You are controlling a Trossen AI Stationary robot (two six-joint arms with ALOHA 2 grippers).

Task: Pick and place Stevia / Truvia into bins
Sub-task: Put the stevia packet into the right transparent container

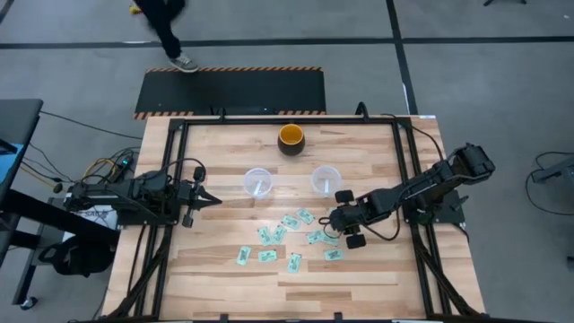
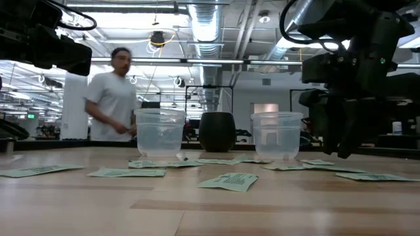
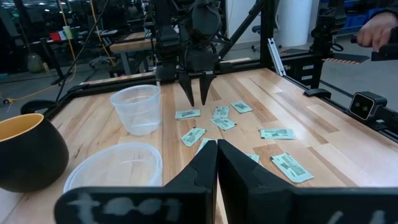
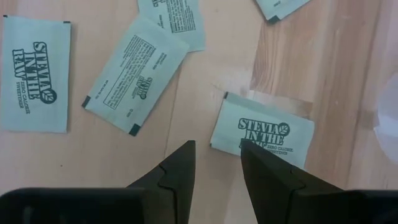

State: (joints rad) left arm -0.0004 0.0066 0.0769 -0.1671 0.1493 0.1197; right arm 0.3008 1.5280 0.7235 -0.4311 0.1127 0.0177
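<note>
Several light green Stevia sachets lie flat and scattered on the wooden table, in front of two clear cups that stand upright. My right gripper is open and points steeply down over the right part of the scatter, its fingertips a little above the wood. One sachet lies just beyond one fingertip, and others lie farther off. At the table's left side my left gripper is shut, level and touches nothing.
A dark bowl with an orange inside stands behind the cups near the far edge. Black frame rails run along the table's sides. A person walks past beyond the far edge. Bare wood lies toward the near edge.
</note>
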